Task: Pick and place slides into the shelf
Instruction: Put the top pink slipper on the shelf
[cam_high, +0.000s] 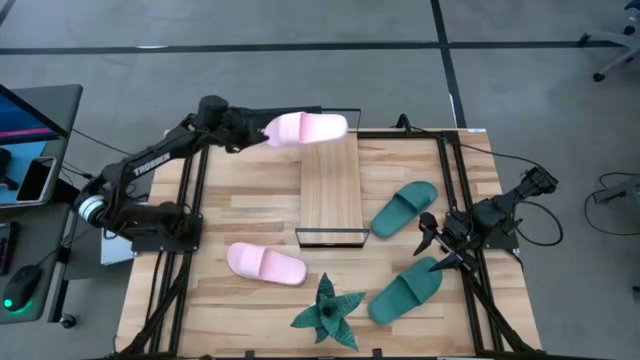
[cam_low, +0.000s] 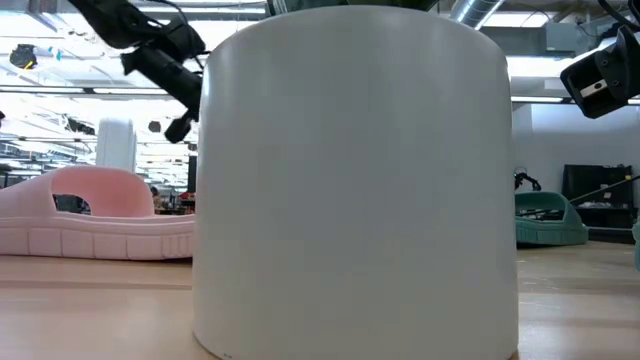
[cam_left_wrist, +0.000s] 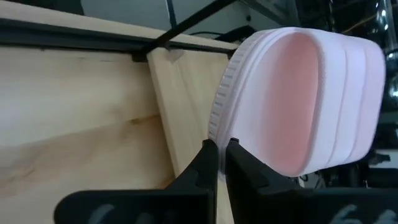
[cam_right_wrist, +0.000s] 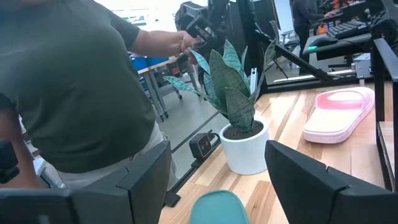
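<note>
Overhead, the left gripper (cam_high: 262, 131) holds a pale pink slide (cam_high: 308, 127) by its edge above the far end of the wooden shelf (cam_high: 331, 190), which lies along the middle of the table (cam_high: 240, 205). A second pink slide (cam_high: 265, 264) rests on the near left of the tabletop, two teal slides (cam_high: 404, 208) lie right of the shelf, and the spiky plant (cam_high: 326, 311) stands at the near edge. The right gripper (cam_high: 437, 243) hovers between the teal slides, fingers spread.

Low down, the plant's white pot (cam_low: 355, 180) fills the frame, with a pink slide (cam_low: 95, 220) and a teal one (cam_low: 548, 220) showing to either side of it.

From the left wrist, the fingers (cam_left_wrist: 205, 168) pinch the pink slide's (cam_left_wrist: 305, 99) ribbed rim over the shelf's board (cam_left_wrist: 180, 106).

From the right wrist, the part-open fingers (cam_right_wrist: 149, 174) frame a teal slide's tip (cam_right_wrist: 217, 208), the potted plant (cam_right_wrist: 239, 118), and a person in a dark green shirt (cam_right_wrist: 68, 87) beside the table.
</note>
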